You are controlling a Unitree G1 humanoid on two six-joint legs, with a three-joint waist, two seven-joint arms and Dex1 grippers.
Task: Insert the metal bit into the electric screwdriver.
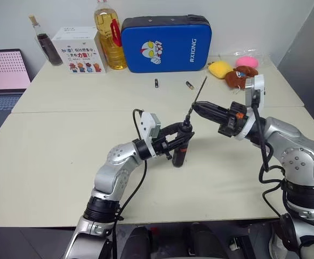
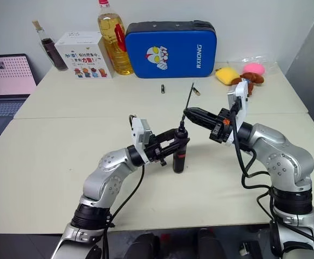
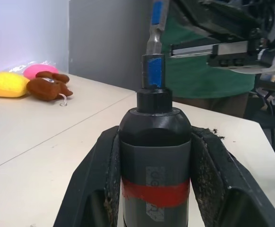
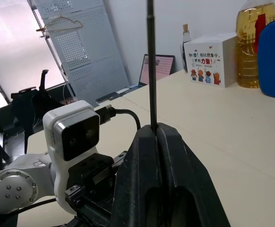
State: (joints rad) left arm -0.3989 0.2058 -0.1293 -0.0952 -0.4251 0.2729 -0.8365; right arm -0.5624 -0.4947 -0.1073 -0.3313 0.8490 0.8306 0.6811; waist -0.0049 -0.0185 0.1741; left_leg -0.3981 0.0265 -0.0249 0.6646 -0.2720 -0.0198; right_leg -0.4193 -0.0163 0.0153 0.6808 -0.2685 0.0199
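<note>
Screwdriver (image 1: 180, 144) is upright in the air, clamped in the left jaws (image 1: 174, 144); bit (image 1: 199, 93) pinched by the right jaws (image 1: 196, 107), just above its nose, both forearms angling inward.

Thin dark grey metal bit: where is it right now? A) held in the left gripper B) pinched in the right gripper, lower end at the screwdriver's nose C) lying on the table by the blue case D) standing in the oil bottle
B: the right gripper is shut on the thin dark grey metal bit, whose lower end meets the nose of the slim black red-banded electric screwdriver clamped upright in the left gripper.

Silver arms, black cables, black tools (image 1: 185, 141)
</note>
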